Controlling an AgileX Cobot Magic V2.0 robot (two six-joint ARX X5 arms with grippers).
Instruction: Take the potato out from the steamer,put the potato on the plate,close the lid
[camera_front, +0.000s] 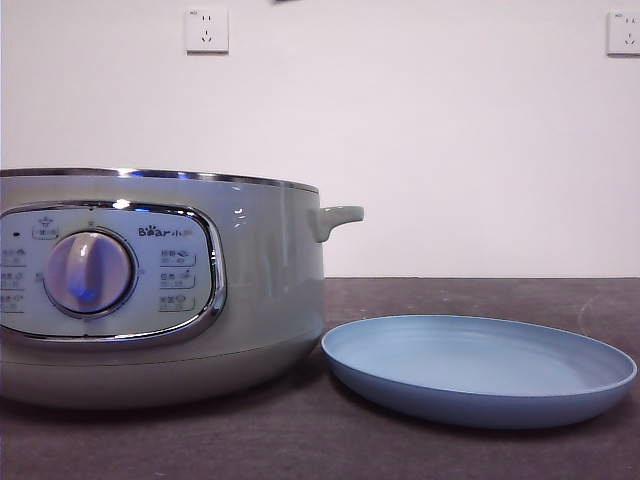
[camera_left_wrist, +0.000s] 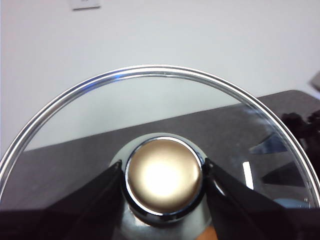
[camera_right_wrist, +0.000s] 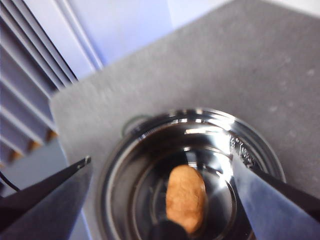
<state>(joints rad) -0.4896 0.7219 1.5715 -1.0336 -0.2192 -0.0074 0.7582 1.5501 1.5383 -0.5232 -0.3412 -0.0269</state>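
Two arms: we are working both at once, one holding the cover clear while the other is lining up over the pot.
Left gripper (camera_left_wrist: 162, 175): we are pinching the lid (camera_left_wrist: 150, 100) by its centre knob (camera_left_wrist: 163, 176), a jaw pressing each side, and holding it up off the pot so the mouth is open for the other arm.
Right gripper (camera_right_wrist: 160, 200): we are hovering above the open steamer (camera_right_wrist: 190, 175) with the jaws spread wide and holding nothing, framing the pot's mouth, presumably to drop straight onto what lies inside.
Potato (camera_right_wrist: 185, 197): it is lying on the shiny floor of the pot, near the middle, untouched.
Steamer in the front view (camera_front: 260, 290): it is standing uncovered on the dark table (camera_front: 500, 295), neither arm showing at this level.
Plate (camera_front: 478, 370): it is waiting bare just beside the pot, its rim close under the pot's curved wall, likely set there to keep the carry short.
Progress: we are judging the first step as just beginning; placing and closing are not yet done.
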